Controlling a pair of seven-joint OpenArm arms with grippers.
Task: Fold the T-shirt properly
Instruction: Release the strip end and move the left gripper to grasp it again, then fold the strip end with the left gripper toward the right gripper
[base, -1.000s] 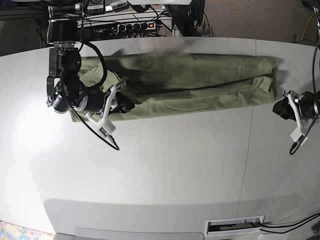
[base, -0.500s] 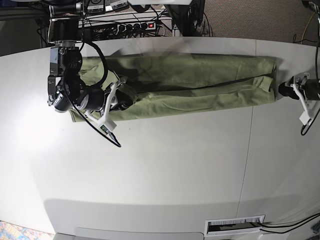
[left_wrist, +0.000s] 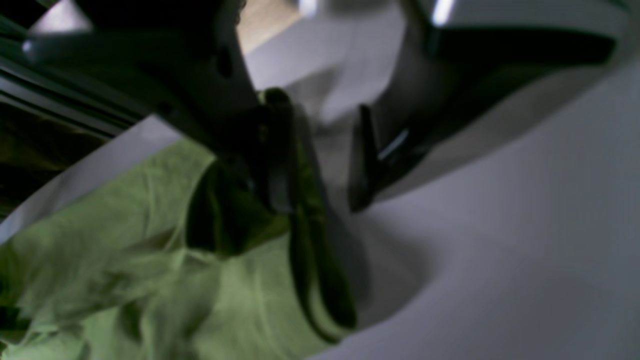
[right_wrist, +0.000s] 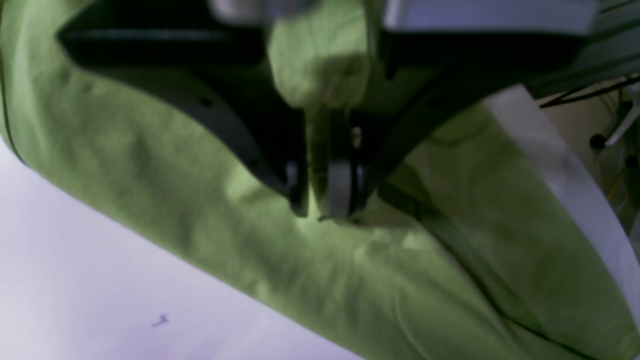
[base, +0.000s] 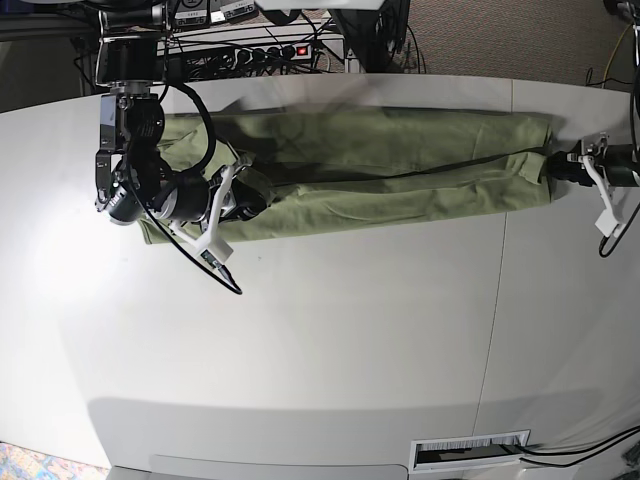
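The sage-green T-shirt (base: 400, 170) lies as a long, narrow folded strip across the back of the white table (base: 350, 330). My right gripper (base: 252, 195) is at the strip's left part. In the right wrist view, the right gripper (right_wrist: 325, 200) is shut on a raised fold of the T-shirt (right_wrist: 150, 175). My left gripper (base: 558, 170) is at the strip's right end. In the left wrist view, the left gripper (left_wrist: 320, 170) is open. One finger (left_wrist: 275, 150) is over the edge of the T-shirt (left_wrist: 125, 280), the other over the table.
A power strip and cables (base: 250, 50) lie behind the table's back edge. A white slotted panel (base: 470, 450) sits at the table's front edge. A seam (base: 495, 300) runs across the tabletop on the right.
My left gripper has moved in from beside the table's right edge to the T-shirt's right end. The right arm has hardly moved.
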